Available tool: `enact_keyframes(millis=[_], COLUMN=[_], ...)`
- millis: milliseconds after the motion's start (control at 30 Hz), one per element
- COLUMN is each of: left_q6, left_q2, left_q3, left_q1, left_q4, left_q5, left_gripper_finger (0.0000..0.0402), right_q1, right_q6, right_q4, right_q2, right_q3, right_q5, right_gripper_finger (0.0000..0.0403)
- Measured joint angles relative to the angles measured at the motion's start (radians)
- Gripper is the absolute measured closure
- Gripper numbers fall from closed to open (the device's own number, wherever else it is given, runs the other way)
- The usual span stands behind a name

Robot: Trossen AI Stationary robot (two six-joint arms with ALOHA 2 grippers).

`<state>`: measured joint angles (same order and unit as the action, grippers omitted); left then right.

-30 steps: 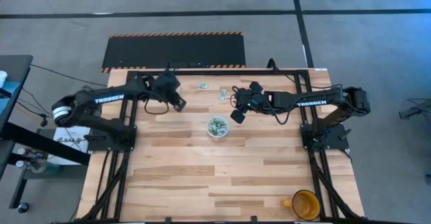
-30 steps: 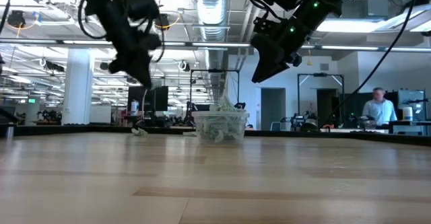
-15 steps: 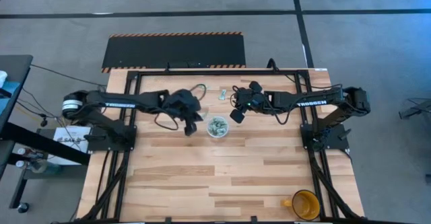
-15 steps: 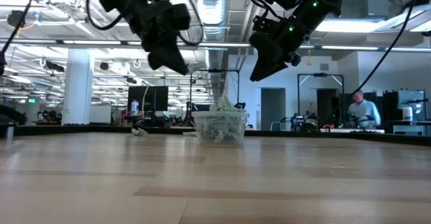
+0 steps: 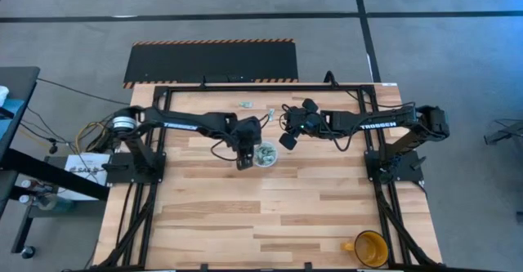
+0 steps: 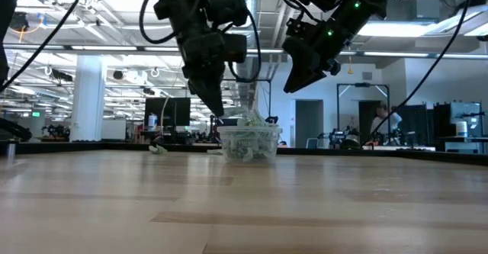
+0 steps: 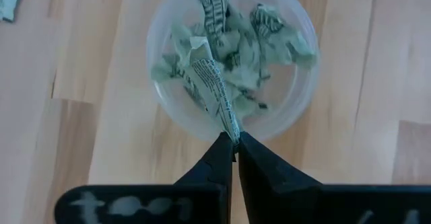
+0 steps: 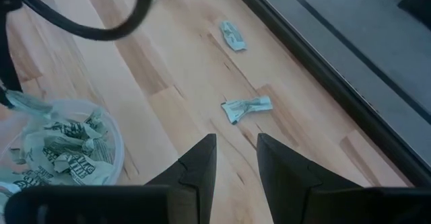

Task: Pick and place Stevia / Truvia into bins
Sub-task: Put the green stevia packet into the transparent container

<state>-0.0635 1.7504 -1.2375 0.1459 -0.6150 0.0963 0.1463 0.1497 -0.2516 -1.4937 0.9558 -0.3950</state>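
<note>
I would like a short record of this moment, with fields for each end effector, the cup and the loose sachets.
left end effector: shut on a sachet, over the cup's edge
right end effector: open, raised beside the cup, holding nothing
cup: upright, holds many sachets
loose sachets: three on the table, one nearer the cup, two farther

Sachets (image 7: 229, 56) pale green and white with dark print; cup (image 7: 296, 106) clear, whitish. My left pincer (image 7: 235, 158) black. Desk (image 5: 245, 198) light wood planks; mug (image 5: 369, 248) yellow-orange; floor mat (image 5: 211, 60) black, orange-striped edge.
</note>
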Motion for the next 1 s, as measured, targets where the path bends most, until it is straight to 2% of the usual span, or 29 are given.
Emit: enact_keyframes(millis=[367, 833, 900, 1000], left_q6=[-0.026, 0.007, 0.022, 0.028], left_q2=[0.021, 0.010, -0.009, -0.044], left_q3=[-0.019, -0.019, -0.019, -0.018], left_q1=[0.007, 0.019, 0.024, 0.032], left_q4=[0.004, -0.007, -0.050, -0.119], left_q5=[-0.005, 0.002, 0.001, -0.016], left_gripper_finger=[0.0391, 0.0283, 0.0273, 0.0266], right_q1=[0.000, 0.006, 0.023, 0.082], right_q6=[0.000, -0.026, -0.049, -0.015], right_q4=[-0.002, 0.020, 0.036, 0.010], right_q2=[0.000, 0.000, 0.000, 0.000], right_q3=[0.000, 0.000, 0.001, 0.036], right_q5=[0.001, 0.008, 0.034, 0.142], right_gripper_finger=[0.0302, 0.0302, 0.0302, 0.0302])
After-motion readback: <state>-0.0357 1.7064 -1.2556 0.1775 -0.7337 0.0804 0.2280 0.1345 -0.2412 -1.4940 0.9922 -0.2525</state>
